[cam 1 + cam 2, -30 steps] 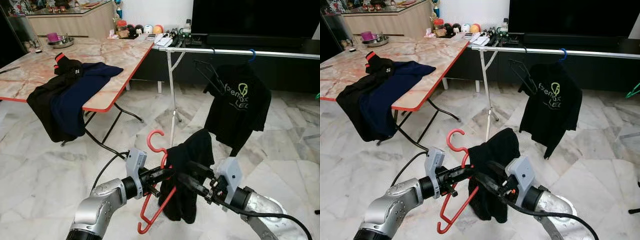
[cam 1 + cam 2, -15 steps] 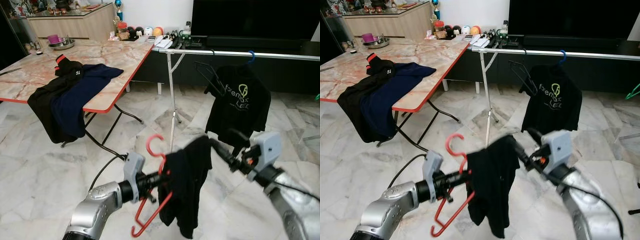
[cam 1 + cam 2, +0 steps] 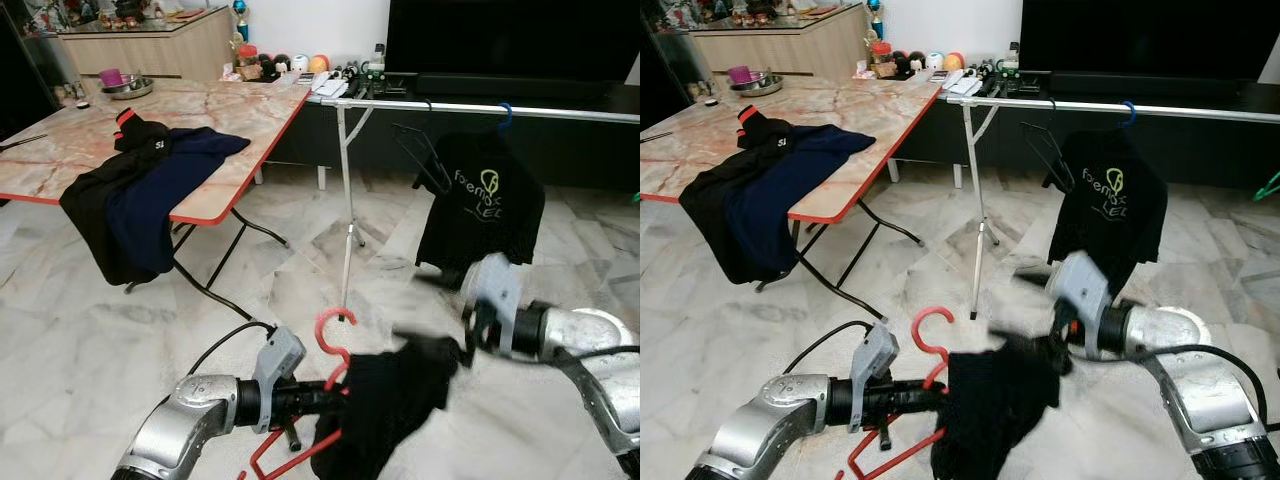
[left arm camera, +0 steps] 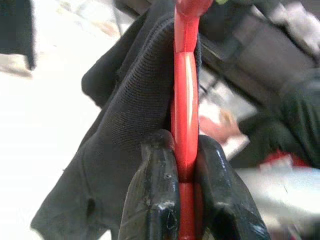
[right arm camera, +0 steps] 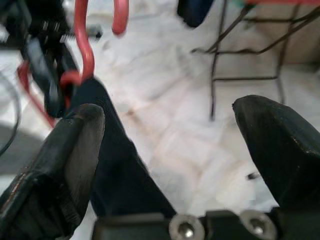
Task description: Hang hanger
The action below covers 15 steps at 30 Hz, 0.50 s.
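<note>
Hanging has not yet taken place: the red hanger (image 3: 322, 400) sits low in front of the robot, well apart from the clothes rail (image 3: 470, 104) on which it is presumably meant to go. The left gripper (image 4: 186, 195) has its two black fingers (image 4: 152, 200) clamped on the hanger's red shaft just below the hook, and a black garment (image 3: 385, 400) is draped over the hanger, sagging to one side. The right gripper (image 5: 165, 150) hovers just beside the garment's upper edge with its fingers spread wide and nothing between them. Judged from this, the garment is loaded but untidily, and what remains is to carry the hanger across the marble floor (image 3: 90, 340) to the rail and hook it there. One black printed shirt (image 3: 480, 205) already hangs on the rail from a blue hook, with a bare black hanger (image 3: 418, 150) next to it. As to containers, a metal bowl (image 3: 125, 86) stands at the far end of the folding table (image 3: 230, 110) with a purple cup (image 3: 110, 76) in it; further contents cannot be made out. Dark clothes (image 3: 135, 195) lie heaped over the table's near edge
</note>
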Motion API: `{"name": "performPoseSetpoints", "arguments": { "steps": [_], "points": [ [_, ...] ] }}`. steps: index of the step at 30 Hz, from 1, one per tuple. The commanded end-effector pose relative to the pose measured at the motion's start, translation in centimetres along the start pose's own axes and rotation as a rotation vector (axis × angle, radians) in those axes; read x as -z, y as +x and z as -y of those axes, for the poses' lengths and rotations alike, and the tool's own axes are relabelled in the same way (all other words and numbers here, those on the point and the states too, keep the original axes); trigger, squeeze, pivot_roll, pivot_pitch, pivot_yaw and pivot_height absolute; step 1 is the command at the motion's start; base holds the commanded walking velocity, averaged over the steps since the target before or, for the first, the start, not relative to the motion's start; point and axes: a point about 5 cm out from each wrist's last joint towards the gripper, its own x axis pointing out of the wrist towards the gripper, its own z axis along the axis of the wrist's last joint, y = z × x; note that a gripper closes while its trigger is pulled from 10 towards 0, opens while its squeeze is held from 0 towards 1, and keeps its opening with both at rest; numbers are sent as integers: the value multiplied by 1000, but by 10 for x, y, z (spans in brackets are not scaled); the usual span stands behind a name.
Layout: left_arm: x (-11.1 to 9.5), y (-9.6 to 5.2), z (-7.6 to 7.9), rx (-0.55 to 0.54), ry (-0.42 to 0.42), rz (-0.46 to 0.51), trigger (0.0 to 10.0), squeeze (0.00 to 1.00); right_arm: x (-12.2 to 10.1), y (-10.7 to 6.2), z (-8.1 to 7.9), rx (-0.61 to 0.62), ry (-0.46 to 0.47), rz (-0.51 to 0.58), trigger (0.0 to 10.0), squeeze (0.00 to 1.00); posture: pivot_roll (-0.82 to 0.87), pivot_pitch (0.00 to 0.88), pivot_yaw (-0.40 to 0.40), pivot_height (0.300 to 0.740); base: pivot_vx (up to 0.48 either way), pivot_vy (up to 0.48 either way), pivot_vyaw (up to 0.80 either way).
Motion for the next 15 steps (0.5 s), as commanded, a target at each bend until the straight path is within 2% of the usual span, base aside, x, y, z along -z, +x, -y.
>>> {"name": "performPoseSetpoints", "arguments": {
  "steps": [1, 2, 3, 5, 7, 12, 14, 15],
  "points": [
    [-5, 3, 6, 55, 54, 6, 10000, 0, 1, -2, 2, -39, -18, -25, 10000, 1000, 19, 34, 4, 740, 0, 0, 0],
    [-4, 3, 5, 62, 62, -14, 10000, 0, 2, -5, 3, -91, -10, -30, 10000, 1000, 15, 31, 2, 740, 0, 0, 0],
    [-4, 3, 5, 62, 62, -14, 10000, 0, 2, -5, 3, -91, -10, -30, 10000, 1000, 15, 31, 2, 740, 0, 0, 0],
    [-6, 4, 5, 92, 94, -45, 10000, 0, 5, -9, 7, -193, -6, -83, 10000, 1000, 15, 32, -2, 740, 0, 0, 0],
    [-8, 4, 6, 103, 119, -64, 10000, 0, 6, -9, 10, -210, -2, -98, 10000, 1000, 17, 33, -5, 740, 0, 0, 0],
    [-9, 3, 5, 138, 196, -151, 10000, 0, 10, -2, 16, -274, 11, -116, 10000, 1000, 26, 30, -14, 740, 0, 0, 0],
    [-11, 4, 5, 151, 222, -175, 10000, 0, 12, 3, 10, -361, -5, -119, 10000, 1000, 36, 29, -18, 740, 0, 0, 0],
    [-11, 4, 5, 155, 228, -179, 10000, 0, 13, 6, 9, -380, -5, -121, 10000, 600, 38, 29, -17, 740, 0, 0, 0]
  ]
}}
